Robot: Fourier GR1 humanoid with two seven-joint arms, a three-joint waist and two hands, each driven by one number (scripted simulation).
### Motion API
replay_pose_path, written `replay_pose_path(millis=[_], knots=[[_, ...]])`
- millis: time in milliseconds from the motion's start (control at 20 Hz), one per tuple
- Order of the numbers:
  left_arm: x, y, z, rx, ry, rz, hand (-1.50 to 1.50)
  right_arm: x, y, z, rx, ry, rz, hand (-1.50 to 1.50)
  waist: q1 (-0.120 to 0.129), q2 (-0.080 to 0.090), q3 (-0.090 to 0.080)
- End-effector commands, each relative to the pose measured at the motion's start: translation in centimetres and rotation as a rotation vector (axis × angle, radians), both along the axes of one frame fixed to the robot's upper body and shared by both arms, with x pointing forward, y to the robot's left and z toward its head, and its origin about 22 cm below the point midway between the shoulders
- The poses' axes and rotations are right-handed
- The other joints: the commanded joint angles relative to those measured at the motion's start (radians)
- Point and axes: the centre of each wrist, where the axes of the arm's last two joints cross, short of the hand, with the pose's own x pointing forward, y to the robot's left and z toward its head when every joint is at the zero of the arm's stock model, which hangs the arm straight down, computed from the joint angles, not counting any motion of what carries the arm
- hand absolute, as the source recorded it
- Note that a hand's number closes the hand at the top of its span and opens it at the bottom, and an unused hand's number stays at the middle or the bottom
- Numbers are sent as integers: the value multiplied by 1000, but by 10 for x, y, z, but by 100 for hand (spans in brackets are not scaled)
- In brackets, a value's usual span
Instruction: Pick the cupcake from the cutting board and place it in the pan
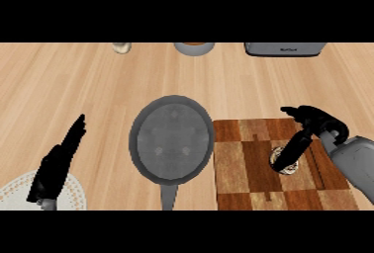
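The cupcake (286,165) sits on the brown checkered cutting board (248,183) at the right; only its pale rim shows beneath my thumb. My right hand (315,121) hangs over the board. Its thumb slants down and left across the cupcake, while the fingers reach left on the far side of it, so nothing is enclosed. The grey pan (171,137) lies just left of the board, with its handle (168,196) pointing toward me and nothing inside it. My left hand (57,165) rests open at the lower left, fingers straight.
A white patterned plate (71,193) lies under my left hand at the lower left. Along the far edge stand a small beige object (122,47), a grey bowl (194,48) and a grey appliance (283,49). Bare wooden counter (80,84) surrounds the pan.
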Motion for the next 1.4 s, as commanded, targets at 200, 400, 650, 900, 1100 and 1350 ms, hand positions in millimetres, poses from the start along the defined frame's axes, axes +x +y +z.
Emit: replay_pose_path(millis=[200, 400, 650, 900, 1100, 1350], knots=[[-4, 2, 4, 5, -1, 8, 0, -10, 12, -12, -91, 140, -37, -150, -7, -3, 0], [-4, 3, 9, 7, -4, 11, 0, -7, -2, -47, -122, 160, -34, -150, 1, 0, 1], [-3, 9, 1, 0, 3, 2, 0, -21, 15, -43, -111, 163, -33, -150, -8, -2, 0], [7, 9, 23, -8, -14, 6, 0, -4, -1, -64, -122, 154, -37, -150, 1, 1, 1], [-20, 9, -7, -7, 10, 10, 0, -16, 15, -76, -97, 169, -33, -150, 0, 0, 1], [-4, 11, -9, 3, -3, 7, 0, -22, 25, -73, -68, 70, -65, 150, -6, -1, 1]])
